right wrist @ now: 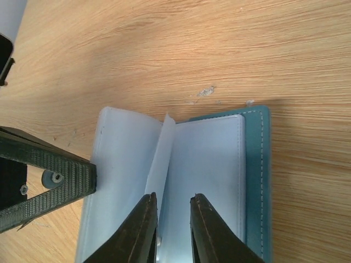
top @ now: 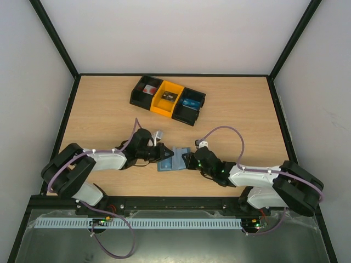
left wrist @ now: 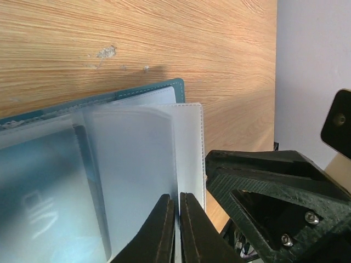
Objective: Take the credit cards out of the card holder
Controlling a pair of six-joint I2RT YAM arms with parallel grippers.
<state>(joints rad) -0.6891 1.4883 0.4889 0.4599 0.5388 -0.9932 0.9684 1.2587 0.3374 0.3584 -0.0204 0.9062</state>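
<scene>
card holder [top: 171,159] open | left fingers [left wrist: 158,233] pinch sleeve [left wrist: 137,175] | right fingers [right wrist: 207,233] narrowly apart, seemingly empty

Wooden table [top: 247,109], open card holder [top: 175,155], likely plastic tray [top: 143,102]

The slate-blue card holder [top: 171,159] lay open, cover down, on the wooden table [top: 247,109] near its front edge, translucent plastic sleeves [right wrist: 129,156] fanned, one leaf standing upright.

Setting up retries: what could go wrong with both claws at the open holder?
Left claw pinches only a thin clear sleeve edge; pulling could tear it or drag the holder along. Right claw sits close, jaws apart around a loose leaf; the two might collide.
</scene>
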